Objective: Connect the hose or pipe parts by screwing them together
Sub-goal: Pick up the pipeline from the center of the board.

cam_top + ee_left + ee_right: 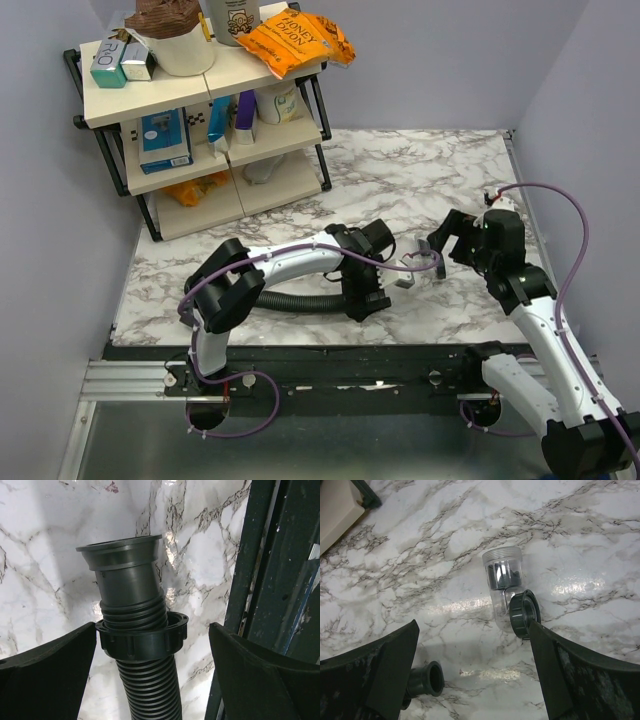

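A black ribbed hose (300,300) lies along the table's front. In the left wrist view its flared collar end (120,555) points away, and a black ring nut (142,635) sits loose around the ribs (147,685). My left gripper (152,627) is open and straddles the hose at the nut, its fingers (45,675) apart from it. A clear plastic pipe fitting (502,580) with a black ring nut (524,614) on its side branch lies further right (418,265). My right gripper (473,624) hangs open above the marble beside it, holding nothing. The hose's mouth (425,680) shows at lower left.
A three-tier shelf rack (200,150) with boxes, bottles and an orange snack bag (295,40) stands at the back left; its corner (335,505) shows in the right wrist view. The dark metal rail (265,555) of the table's front edge runs close to the hose.
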Robot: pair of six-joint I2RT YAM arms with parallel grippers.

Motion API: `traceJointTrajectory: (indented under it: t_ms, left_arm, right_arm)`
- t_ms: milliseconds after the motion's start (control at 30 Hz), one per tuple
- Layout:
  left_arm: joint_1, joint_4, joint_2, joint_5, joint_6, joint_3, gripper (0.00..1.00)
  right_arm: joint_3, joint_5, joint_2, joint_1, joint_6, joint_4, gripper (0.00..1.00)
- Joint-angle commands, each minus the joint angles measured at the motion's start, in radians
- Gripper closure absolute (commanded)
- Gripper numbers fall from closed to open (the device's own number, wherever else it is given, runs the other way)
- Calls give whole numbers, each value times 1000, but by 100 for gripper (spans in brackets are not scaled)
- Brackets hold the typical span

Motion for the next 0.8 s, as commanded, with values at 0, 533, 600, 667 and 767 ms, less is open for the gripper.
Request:
traceJointTrajectory:
  t_ms: [0,533,600,667,767]
  left_arm:
    - [-10,-16,15,-3,-39,10,1]
    - [-24,34,15,-70,-54,-82,2]
    - [-24,48,16,-76,-53,-86,5]
    - [-24,63,16,-79,-53,-89,11]
    - [-24,74,25,-81,-57,-82,13]
  right_arm:
    - [-16,-15,-27,-5,-16,30,0]
    - [-28,-15,-54,-5,-22,39,0]
    - [-30,-17,-59,-6,-21,42,1]
    - [-31,-21,-65,-6,-22,44,1]
    - [-36,-24,-68,-5,-24,48,0]
